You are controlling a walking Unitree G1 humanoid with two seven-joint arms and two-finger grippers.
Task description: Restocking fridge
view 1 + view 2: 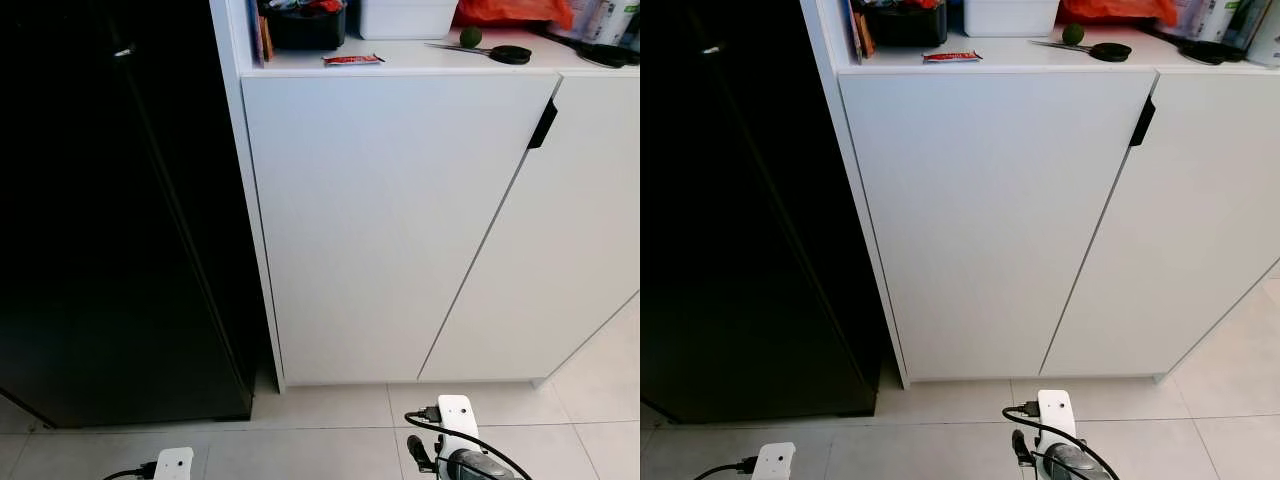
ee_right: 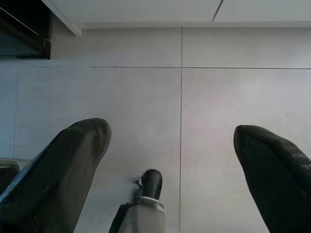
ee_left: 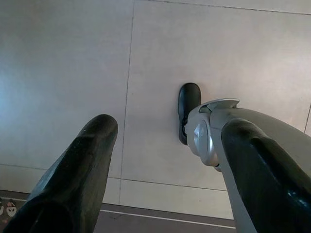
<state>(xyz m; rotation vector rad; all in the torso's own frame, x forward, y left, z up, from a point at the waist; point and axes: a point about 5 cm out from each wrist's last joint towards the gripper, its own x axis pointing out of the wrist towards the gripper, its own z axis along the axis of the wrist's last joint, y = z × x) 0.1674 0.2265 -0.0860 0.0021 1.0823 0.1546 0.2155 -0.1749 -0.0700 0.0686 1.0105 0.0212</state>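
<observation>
White cabinet [image 1: 390,230] on tiled floor [image 1: 320,430] — scissors [image 1: 495,51], lime [image 1: 470,37], red packet [image 1: 352,60] on top.

One black fridge [image 1: 100,220], two white cabinet doors [image 1: 380,220] (one lime [image 1: 470,37])

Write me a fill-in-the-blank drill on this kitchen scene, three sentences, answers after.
1. The tall fridge left of the white cabinet is ____ in colour.
2. On the white countertop, the small round lime lies beside black-handled ____.
3. Both grippers, left gripper and right gripper, point at the tiled ____.

Answers: black; scissors; floor
</observation>
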